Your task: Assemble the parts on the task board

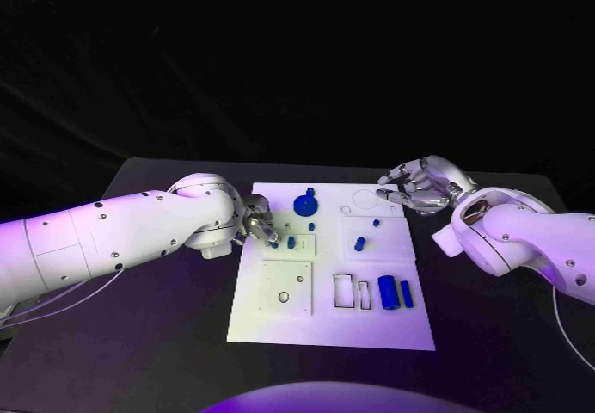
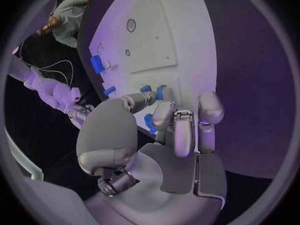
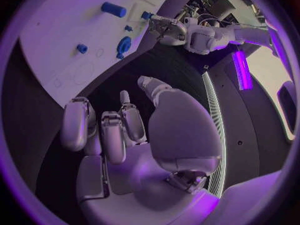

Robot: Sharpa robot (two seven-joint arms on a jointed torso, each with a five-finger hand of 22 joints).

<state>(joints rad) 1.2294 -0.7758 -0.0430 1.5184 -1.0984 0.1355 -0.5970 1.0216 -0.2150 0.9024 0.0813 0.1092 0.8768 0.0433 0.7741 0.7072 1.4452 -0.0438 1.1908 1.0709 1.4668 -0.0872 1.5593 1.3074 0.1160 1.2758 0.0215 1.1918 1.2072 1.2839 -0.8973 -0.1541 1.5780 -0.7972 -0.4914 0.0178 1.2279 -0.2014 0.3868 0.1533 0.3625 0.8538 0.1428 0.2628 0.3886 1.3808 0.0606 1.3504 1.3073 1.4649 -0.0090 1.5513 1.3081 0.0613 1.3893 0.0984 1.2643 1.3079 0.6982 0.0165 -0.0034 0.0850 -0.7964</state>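
Task board (image 1: pixel 372 331): blue parts (image 1: pixel 395 292) on it. Left hand (image 1: pixel 257 219): fingertips on small blue part (image 1: pixel 274 244), grip uncertain. Right hand (image 1: pixel 421 187): fingers curled, holding nothing, beside board corner.

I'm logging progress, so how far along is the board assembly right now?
Early. The blue round part and a small peg stand on the task board. The left hand reaches among small parts there; whether it holds one is unclear. The right hand holds nothing. Two blue bars remain loose.
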